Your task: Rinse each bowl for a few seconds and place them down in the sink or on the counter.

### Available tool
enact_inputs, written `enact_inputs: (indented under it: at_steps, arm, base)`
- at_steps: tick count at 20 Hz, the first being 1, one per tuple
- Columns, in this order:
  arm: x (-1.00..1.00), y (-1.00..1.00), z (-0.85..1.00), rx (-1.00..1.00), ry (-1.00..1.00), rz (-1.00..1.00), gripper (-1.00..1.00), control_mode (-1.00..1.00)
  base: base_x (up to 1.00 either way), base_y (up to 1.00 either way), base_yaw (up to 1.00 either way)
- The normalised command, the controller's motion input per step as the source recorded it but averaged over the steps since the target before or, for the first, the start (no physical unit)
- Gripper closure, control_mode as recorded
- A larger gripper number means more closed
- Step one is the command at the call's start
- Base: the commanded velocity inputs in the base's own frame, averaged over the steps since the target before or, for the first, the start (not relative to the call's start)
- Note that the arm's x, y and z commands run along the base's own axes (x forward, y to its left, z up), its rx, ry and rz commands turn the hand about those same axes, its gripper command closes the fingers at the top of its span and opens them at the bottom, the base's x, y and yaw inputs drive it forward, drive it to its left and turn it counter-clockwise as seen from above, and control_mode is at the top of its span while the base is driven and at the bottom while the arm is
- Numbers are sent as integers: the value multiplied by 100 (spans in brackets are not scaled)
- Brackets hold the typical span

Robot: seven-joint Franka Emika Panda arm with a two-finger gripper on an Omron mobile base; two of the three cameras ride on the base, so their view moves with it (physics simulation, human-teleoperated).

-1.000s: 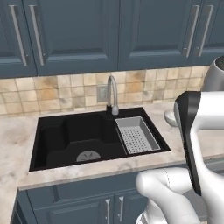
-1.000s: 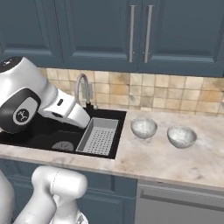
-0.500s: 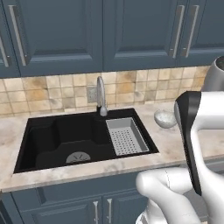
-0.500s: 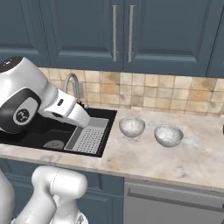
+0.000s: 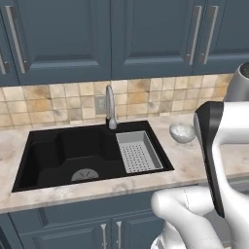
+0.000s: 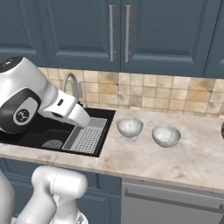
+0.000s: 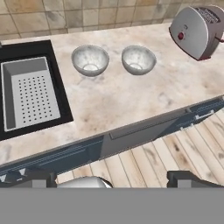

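Note:
Two speckled grey-white bowls (image 6: pixel 130 127) (image 6: pixel 166 135) stand side by side on the beige counter (image 6: pixel 197 157), right of the black sink (image 6: pixel 39 131). The hand view looks down on the left bowl (image 7: pixel 90 60) and the right bowl (image 7: pixel 138 59). The near bowl (image 5: pixel 182 132) also shows beside the sink (image 5: pixel 73 153). My gripper (image 7: pixel 113 179) is open with nothing between its fingertips (image 7: pixel 37 177). It hangs high, out over the floor in front of the counter's edge, well short of the bowls.
A grey perforated tray (image 6: pixel 85 138) lies in the sink's right side, beside the silver faucet (image 5: pixel 111 109). A toaster (image 7: pixel 197 30) stands on the counter right of the bowls. Blue wall cabinets hang above, and a dishwasher front (image 6: pixel 170 201) sits below.
The whole picture slid left and then nearly settled, so the camera moved with the base. The arm keeps its pose, the jaws stay open, and the bowls have not moved.

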Motion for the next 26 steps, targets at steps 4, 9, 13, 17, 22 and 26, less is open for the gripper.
enact_inputs:
  at_steps: [4, 9, 13, 17, 22, 26]
  arm:
    - [0, 0, 0, 0, 0, 0, -100, 100]
    - [0, 0, 0, 0, -2, 1, -100, -100]
    - [0, 1, 0, 0, -9, 4, -100, -100]
    - [0, 0, 0, 0, -12, 6, -100, -100]
    - [0, 1, -2, -1, -13, 7, -100, -100]
    - [0, 6, 0, -2, -14, 9, -100, -100]
  base:
    - [8, -25, 3]
    - [2, -6, 2]
    - [0, 0, 0]
    - [0, 0, 0]
    - [0, 0, 0]
    - [0, 0, 0]
